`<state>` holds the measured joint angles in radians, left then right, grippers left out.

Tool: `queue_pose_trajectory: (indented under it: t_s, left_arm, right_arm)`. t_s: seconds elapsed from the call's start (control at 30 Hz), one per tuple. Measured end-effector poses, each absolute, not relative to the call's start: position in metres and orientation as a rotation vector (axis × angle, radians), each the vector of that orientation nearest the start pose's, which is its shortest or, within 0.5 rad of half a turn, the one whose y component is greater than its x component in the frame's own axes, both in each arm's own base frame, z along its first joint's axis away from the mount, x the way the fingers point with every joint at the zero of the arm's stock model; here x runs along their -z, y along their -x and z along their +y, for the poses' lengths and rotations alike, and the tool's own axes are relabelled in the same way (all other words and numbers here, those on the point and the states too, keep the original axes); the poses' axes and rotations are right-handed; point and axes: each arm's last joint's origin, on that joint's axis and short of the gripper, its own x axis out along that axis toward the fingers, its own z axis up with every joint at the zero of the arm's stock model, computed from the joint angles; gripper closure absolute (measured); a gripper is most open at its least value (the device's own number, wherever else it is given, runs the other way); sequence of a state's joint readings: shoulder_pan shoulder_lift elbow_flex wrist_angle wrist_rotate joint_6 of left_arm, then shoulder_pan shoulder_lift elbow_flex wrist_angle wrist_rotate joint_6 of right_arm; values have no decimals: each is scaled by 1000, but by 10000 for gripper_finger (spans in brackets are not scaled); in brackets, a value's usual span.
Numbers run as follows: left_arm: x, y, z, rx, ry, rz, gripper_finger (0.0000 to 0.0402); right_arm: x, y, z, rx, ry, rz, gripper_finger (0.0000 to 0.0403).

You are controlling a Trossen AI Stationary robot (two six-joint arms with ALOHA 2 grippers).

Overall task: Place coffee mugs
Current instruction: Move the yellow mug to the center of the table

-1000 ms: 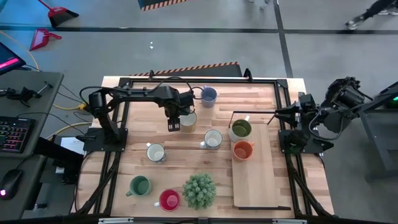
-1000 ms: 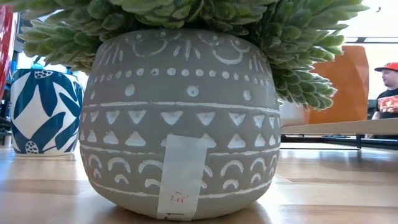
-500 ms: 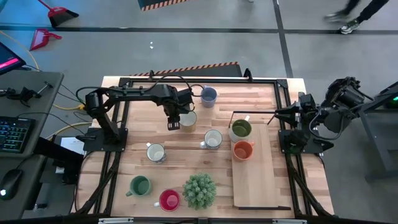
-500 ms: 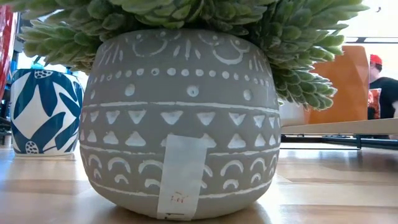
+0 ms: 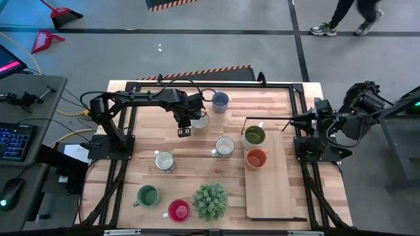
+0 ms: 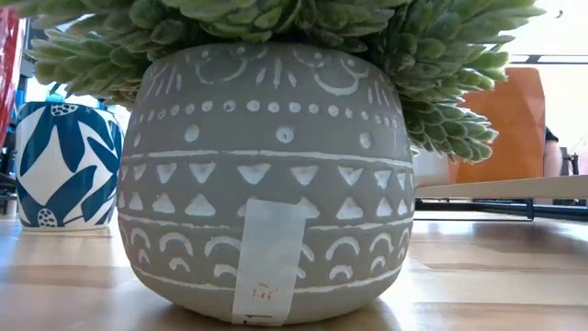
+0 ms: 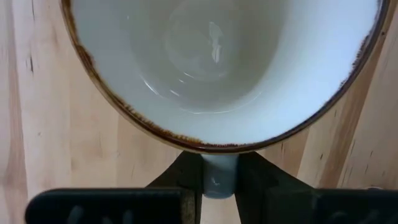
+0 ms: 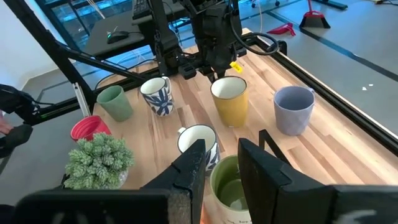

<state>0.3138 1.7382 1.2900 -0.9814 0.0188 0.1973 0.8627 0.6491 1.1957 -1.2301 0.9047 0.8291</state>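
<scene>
A yellow mug (image 5: 199,122) with a white inside (image 7: 217,62) stands upright on the table's far middle. My left gripper (image 5: 188,126) is shut on it. A blue-grey mug (image 5: 220,100) stands behind it. A blue-patterned white mug (image 5: 224,147), a second white mug (image 5: 164,160), a green mug (image 5: 147,195) and a red mug (image 5: 178,210) stand nearer. An olive mug (image 5: 254,136) and an orange mug (image 5: 256,158) rest on a wooden board (image 5: 272,190). My right gripper (image 5: 289,121) waits open at the table's right edge. My left gripper pinches the yellow mug's handle (image 7: 219,177) between its two fingers (image 7: 185,177), one on each side of the loop. The fingers come from above, pointing down, at the mug's left side. The mug stands upright with its base on the table.
A spiky green plant (image 5: 210,200) in a patterned grey pot (image 6: 266,175) stands near the front edge and fills the low view. Black frame rails (image 5: 131,118) run along the table's sides. The board's near half is bare wood.
My left gripper has stayed at the yellow mug's handle, and no mug has visibly moved. A person has walked across the floor beyond the table's far edge.
</scene>
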Motion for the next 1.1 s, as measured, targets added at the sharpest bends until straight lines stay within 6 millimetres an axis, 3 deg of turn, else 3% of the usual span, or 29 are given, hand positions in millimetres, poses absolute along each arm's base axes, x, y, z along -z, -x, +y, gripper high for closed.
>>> queue_pose_trajectory:
  t_s: [0.27, 0.43, 0.83, 1.1]
  left_arm:
    - [-217, -309, 99, -115, 88, 1428, 359]
    - [-230, -313, 96, -108, 78, 1414, 359]
    - [-286, -317, 83, -44, 17, 1429, 359]
    - [-345, -322, 59, -9, -40, 1329, 359]
  right_arm:
    - [-388, -53, 26, 211, -287, 376, 322]
    - [-388, -53, 26, 212, -287, 375, 322]
    - [-387, -52, 26, 214, -284, 377, 322]
    - [-387, -52, 26, 214, -281, 379, 322]
